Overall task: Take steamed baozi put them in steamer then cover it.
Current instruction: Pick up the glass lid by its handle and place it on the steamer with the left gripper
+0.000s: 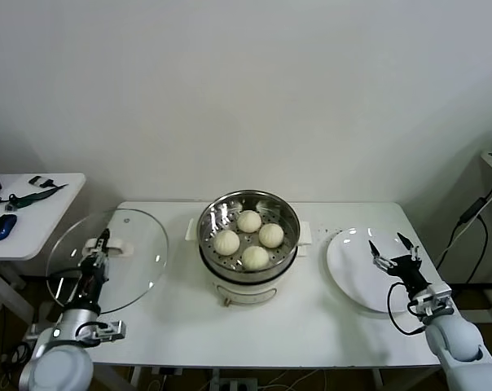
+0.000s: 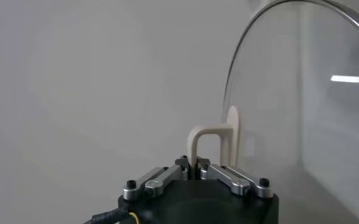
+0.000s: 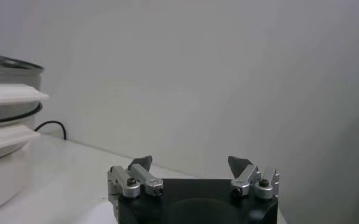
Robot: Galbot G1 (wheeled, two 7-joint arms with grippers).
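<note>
Glass cover (image 2: 301, 115) handle pinched by left claw (image 2: 194, 170), plainest at its wrist; right claw (image 3: 191, 167) spread.

The left gripper (image 1: 105, 239) is clamped on the handle (image 2: 211, 141) of the cover (image 1: 107, 259), at the table's (image 1: 311, 326) left edge. To its right stands the steamer (image 1: 248, 244) with four baozi (image 1: 248, 221) in it. Farther right, the right gripper (image 1: 395, 252) hovers, spread, over the plate (image 1: 356, 273).

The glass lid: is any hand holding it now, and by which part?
Yes. The left hand is shut on the white bar handle at the centre of the glass lid. The right hand is open over the white plate, holding nothing.
</note>
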